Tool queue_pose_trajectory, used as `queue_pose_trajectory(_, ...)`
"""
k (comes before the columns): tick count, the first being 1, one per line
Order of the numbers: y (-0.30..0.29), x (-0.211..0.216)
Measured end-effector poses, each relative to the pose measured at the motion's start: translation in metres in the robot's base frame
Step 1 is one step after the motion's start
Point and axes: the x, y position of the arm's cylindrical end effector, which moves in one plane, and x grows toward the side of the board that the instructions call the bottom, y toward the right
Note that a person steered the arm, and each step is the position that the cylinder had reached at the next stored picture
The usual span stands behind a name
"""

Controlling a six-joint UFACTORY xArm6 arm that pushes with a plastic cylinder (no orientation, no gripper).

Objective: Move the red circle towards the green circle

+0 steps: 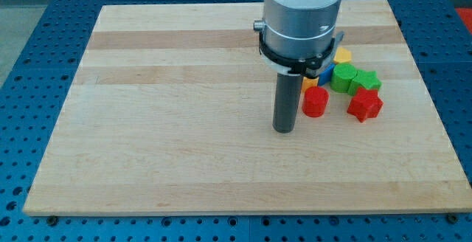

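The red circle [315,102] stands on the wooden board [184,124], just below and left of the green circle [342,77], with a small gap between them. My tip [284,129] is on the board to the left of and slightly below the red circle, apart from it. A green star [366,81] sits to the right of the green circle. A red star [365,105] lies to the right of the red circle, below the green star. The rod and arm hide most of the blue and yellow blocks.
A yellow block [342,54] shows above the green circle. A blue block [324,73] and a bit of another yellow block [308,83] peek out from behind the arm. The board's right edge is near the cluster.
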Motion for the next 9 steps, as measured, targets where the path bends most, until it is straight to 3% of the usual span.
queue_pose_trajectory(6, 0.029, -0.044)
queue_pose_trajectory(9, 0.036, -0.045)
